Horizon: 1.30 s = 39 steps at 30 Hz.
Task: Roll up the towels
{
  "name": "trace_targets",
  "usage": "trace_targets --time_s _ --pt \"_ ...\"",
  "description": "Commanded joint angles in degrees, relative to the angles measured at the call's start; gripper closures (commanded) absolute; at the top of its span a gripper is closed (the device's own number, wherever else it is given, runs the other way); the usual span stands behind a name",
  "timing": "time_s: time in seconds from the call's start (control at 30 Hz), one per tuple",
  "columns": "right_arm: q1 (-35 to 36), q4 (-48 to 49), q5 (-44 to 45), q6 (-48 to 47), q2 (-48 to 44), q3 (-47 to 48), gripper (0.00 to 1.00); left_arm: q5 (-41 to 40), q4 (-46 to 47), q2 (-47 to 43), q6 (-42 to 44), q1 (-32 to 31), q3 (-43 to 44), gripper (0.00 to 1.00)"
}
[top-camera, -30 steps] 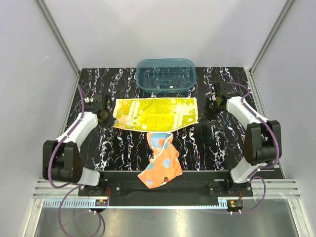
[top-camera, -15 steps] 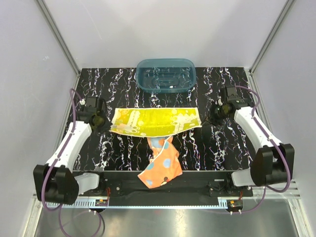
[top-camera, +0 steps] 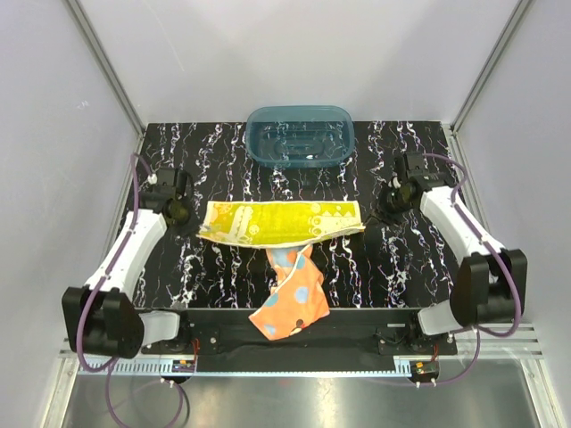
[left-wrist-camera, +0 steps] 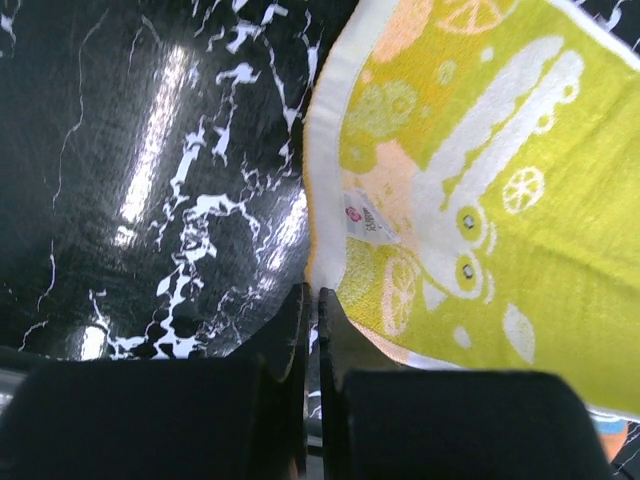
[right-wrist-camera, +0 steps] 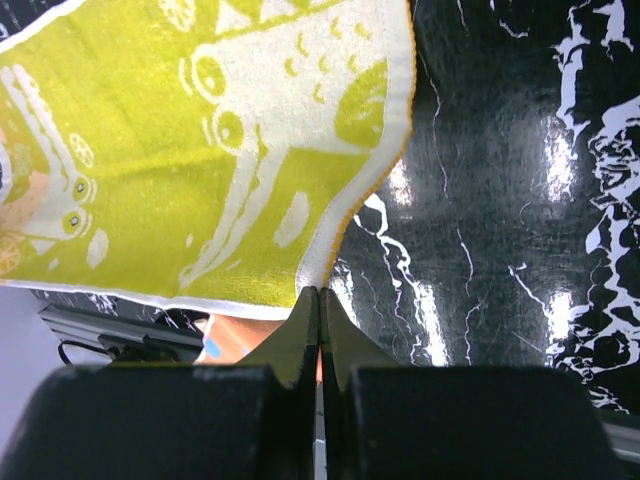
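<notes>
As yellow towel (top-camera: 281,221) spans between, left end effector (left-wrist-camera: 311,296), right end effector (right-wrist-camera: 319,296) clamp its corners.

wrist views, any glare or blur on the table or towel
Left wrist: white glare streaks on the glossy black table, yellow towel in sharp focus. Right wrist: glare patches on the table too, towel weave crisp, no motion blur.

You have a black, white-veined marble-pattern tabletop (top-camera: 223,267) in front of you. At 12 o'clock, by its far edge, a teal translucent plastic tub (top-camera: 259,147) stands on it. At 6 o'clock a crumpled orange cloth towel with pale dots and light-blue patches (top-camera: 294,303) lies on it, its near end reaching over the front edge.
</notes>
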Motion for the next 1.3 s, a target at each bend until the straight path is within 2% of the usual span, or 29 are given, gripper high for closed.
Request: trace_targets --time_s 0.0,0.63,1.1,1.2,1.27 --pt "0.1 1.0 1.1 -0.7 4.2 5.1 1.0 0.2 0.6 2.9 2.3 0.4 5.2 1.0" --pt "-3.3 0.9 0.8 -3.7 21.1 18.3 1.0 -0.5 -2.3 25.9 5.3 0.7 24.4 1.0" --pt "-3.3 1.5 -0.4 -3.8 29.6 22.9 1.0 -1.9 -4.1 36.9 5.2 0.7 33.8 1.0" --pt "-3.5 1.1 -0.2 -3.6 31.9 24.6 0.99 -2.4 -4.2 38.7 4.6 0.8 35.8 0.92" --pt "-3.7 1.0 0.1 -3.5 33.6 26.1 0.94 -2.5 -4.8 40.5 4.2 0.8 37.4 0.84"
